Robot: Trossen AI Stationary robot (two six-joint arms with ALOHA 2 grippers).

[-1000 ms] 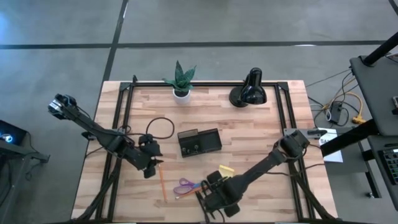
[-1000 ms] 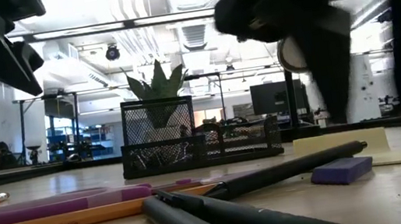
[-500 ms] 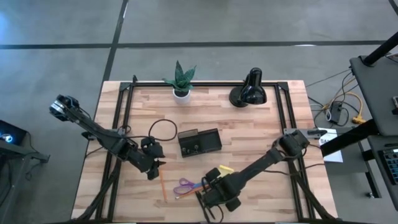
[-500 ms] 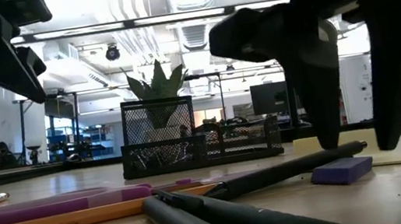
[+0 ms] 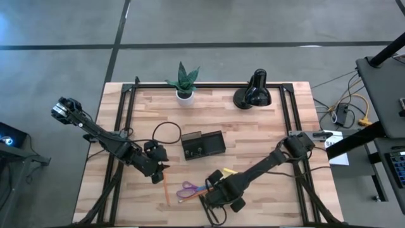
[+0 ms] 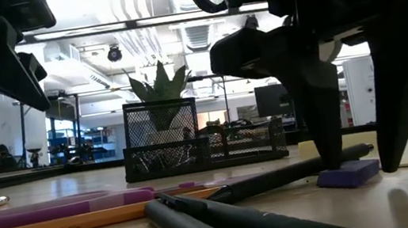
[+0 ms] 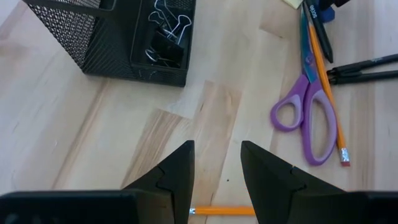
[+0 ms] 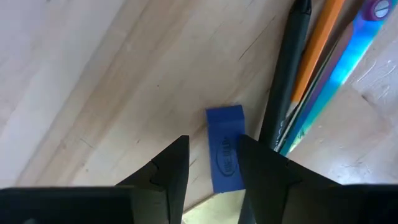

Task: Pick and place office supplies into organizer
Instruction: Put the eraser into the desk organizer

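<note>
Right hand astride blue eraser (small, rectangular)

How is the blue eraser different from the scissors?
The eraser is a small blue block; the scissors are long, with purple loop handles. The eraser lies between the right gripper's open fingers; the scissors lie untouched, close beside the right gripper. Both rest flat on the wooden table.

Bright overhead lighting; low view backlit, foreground pens blurred.
</note>
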